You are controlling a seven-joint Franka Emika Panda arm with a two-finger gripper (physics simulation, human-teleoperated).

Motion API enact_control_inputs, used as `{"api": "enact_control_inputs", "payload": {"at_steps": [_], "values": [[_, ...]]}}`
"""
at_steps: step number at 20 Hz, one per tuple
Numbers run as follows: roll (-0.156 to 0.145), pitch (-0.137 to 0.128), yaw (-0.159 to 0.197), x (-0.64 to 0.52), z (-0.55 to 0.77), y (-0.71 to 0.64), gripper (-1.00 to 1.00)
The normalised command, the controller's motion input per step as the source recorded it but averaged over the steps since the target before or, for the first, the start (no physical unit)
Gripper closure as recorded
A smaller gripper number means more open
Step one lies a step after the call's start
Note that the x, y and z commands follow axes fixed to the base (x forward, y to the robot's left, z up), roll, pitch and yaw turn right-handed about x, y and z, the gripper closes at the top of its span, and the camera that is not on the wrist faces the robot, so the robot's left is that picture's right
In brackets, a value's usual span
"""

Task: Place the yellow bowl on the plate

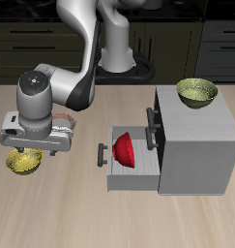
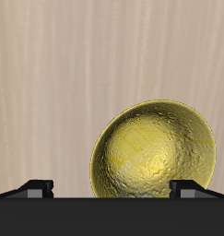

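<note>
Grey-white robot arm's gripper point(image 1: 30, 147) directly above small golden-yellow bowl point(image 1: 22, 163) on wooden table point(image 1: 61, 213); red bowl point(image 1: 126, 150) in open grey cabinet drawer point(image 1: 129, 174); olive-green bowl point(image 1: 197, 92) atop cabinet point(image 1: 201, 145)

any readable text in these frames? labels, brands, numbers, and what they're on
None. No readable text, label, brand, number or sign in either view.
The yellow bowl, olive bowl, red bowl, cabinet and its open drawer, table and gripper carry no markings.
</note>
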Motion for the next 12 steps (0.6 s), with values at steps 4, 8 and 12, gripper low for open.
{"api": "enact_control_inputs", "payload": {"at_steps": [4, 8, 12], "values": [[0.005, 0.062, -0.044, -0.08, -0.43, -0.03, -1.0], [-0.007, 0.031, 0.002, -0.05, -0.22, -0.02, -1.0], [-0.006, 0.02, -0.007, -0.04, -0.17, -0.02, -1.0]]}}
